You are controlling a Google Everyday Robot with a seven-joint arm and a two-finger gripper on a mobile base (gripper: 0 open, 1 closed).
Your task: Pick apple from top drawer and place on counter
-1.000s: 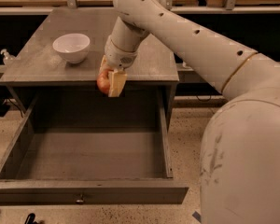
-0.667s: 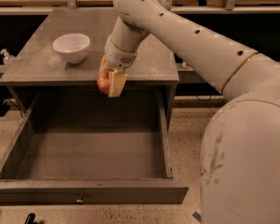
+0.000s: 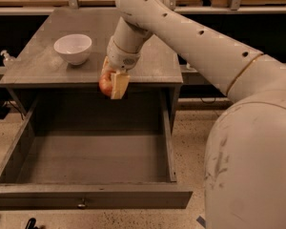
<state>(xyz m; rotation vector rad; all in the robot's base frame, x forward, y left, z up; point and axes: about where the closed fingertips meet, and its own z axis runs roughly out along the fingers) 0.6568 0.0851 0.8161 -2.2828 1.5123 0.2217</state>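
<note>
Jaws of the gripper [image 3: 112, 81] are seen pinched on the apple [image 3: 105, 85], which is held in the air at the front edge of the counter [image 3: 43, 68]. Below the jaws, the top drawer [image 3: 90, 156] is seen standing wide open, with its knob [image 3: 82, 204] set in the front panel. Up and to the left of the jaws, a white bowl [image 3: 73, 48] is set on the grey surface, apart from the apple. Further left, a small bottle [image 3: 7, 58] is seen beside the counter.
</note>
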